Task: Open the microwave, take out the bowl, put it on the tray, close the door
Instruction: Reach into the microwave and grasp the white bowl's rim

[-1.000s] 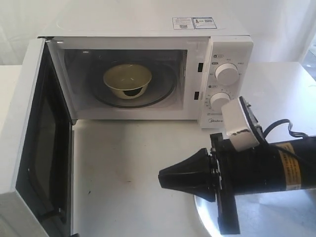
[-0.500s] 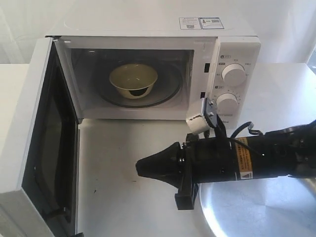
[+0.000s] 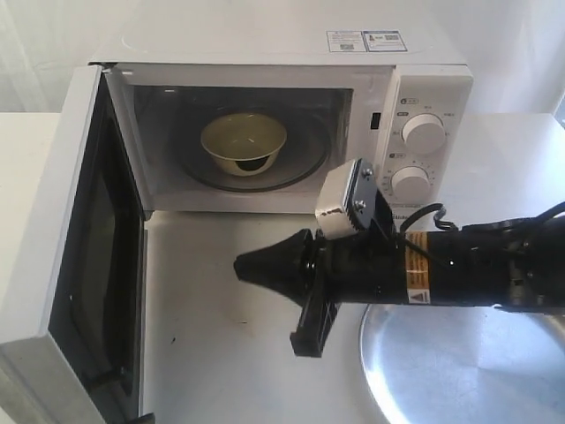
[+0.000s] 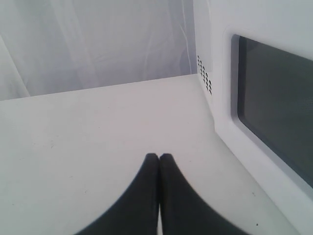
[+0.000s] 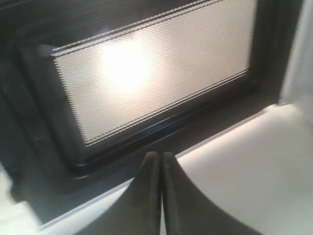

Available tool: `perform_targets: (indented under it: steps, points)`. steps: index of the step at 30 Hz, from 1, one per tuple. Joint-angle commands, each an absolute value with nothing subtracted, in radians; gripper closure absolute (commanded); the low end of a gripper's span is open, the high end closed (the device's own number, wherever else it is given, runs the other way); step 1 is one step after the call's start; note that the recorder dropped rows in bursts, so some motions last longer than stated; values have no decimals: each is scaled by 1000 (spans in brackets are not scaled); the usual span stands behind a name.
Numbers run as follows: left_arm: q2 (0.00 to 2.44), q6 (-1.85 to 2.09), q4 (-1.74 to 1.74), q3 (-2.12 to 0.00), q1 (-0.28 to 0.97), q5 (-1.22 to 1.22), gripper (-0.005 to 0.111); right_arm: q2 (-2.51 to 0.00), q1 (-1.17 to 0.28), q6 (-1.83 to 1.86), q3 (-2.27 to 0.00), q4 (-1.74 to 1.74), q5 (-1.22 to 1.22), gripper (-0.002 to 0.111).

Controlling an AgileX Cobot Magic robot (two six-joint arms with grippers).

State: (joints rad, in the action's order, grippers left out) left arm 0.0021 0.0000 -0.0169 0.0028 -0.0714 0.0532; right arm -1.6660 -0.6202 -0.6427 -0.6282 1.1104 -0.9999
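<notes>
The white microwave (image 3: pixel 291 106) stands at the back with its door (image 3: pixel 62 247) swung wide to the left. The cream bowl (image 3: pixel 244 141) sits inside on the glass turntable. The silver tray (image 3: pixel 459 371) lies at the front right, partly under my right arm. My right gripper (image 3: pixel 240 265) is shut and empty, low over the table in front of the cavity, pointing left at the door's inner mesh window (image 5: pixel 151 68). The same gripper (image 5: pixel 160 154) shows both fingers pressed together. My left gripper (image 4: pixel 159 155) is shut and empty over the table, beside the door's outer face (image 4: pixel 274 107).
White table (image 3: pixel 229 353) stretches between the open door and the tray. Two round knobs (image 3: pixel 422 132) sit on the microwave's right panel. A white curtain wall (image 4: pixel 98 44) stands behind the table. The right arm's body (image 3: pixel 441 269) spans above the tray's far rim.
My right arm has moved left and a little toward the microwave, and its wrist has rolled. The gripper tip now points at the open door. The bowl has stayed put.
</notes>
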Motion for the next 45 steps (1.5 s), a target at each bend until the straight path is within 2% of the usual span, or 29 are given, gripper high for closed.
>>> perform_targets:
  steps: [1, 7, 9, 11, 16, 17, 23, 32, 35, 37, 38, 39, 45]
  points:
    - [0, 0, -7, 0, -69, 52, 107, -1682, -621, -312, -646, 769, -898, 108]
    - [0, 0, -7, 0, -69, 52, 107, -1788, -665, -246, -824, 722, -795, 108]
    - [0, 0, -7, 0, -69, 52, 107, -1833, -694, -228, -903, 738, -746, 103]
    - [0, 0, -7, 0, -69, 52, 107, -1872, -718, -202, -975, 738, -680, 93]
    - [0, 0, -7, 0, -69, 52, 107, -1950, -742, -142, -1135, 736, -525, 54]
    - [0, 0, -7, 0, -69, 52, 107, -1964, -745, -133, -1166, 730, -502, 50]
    - [0, 0, -7, 0, -69, 52, 107, -2073, -745, -96, -1335, 732, -310, 53]
    - [0, 0, -7, 0, -69, 52, 107, -2195, -745, -96, -1496, 736, -227, 56]
    - [0, 0, -7, 0, -69, 52, 107, -2227, -745, -96, -1532, 736, -172, 68]
    - [0, 0, -7, 0, -69, 52, 107, -2235, -748, -96, -1539, 736, -123, 84]
    - [0, 0, -7, 0, -69, 52, 107, -2235, -755, -96, -1539, 736, -102, 100]
    - [0, 0, -7, 0, -69, 52, 107, -2235, -760, -96, -1535, 734, -77, 108]
    - [0, 0, -7, 0, -69, 52, 107, -2148, -831, -119, -1477, 729, -17, 108]
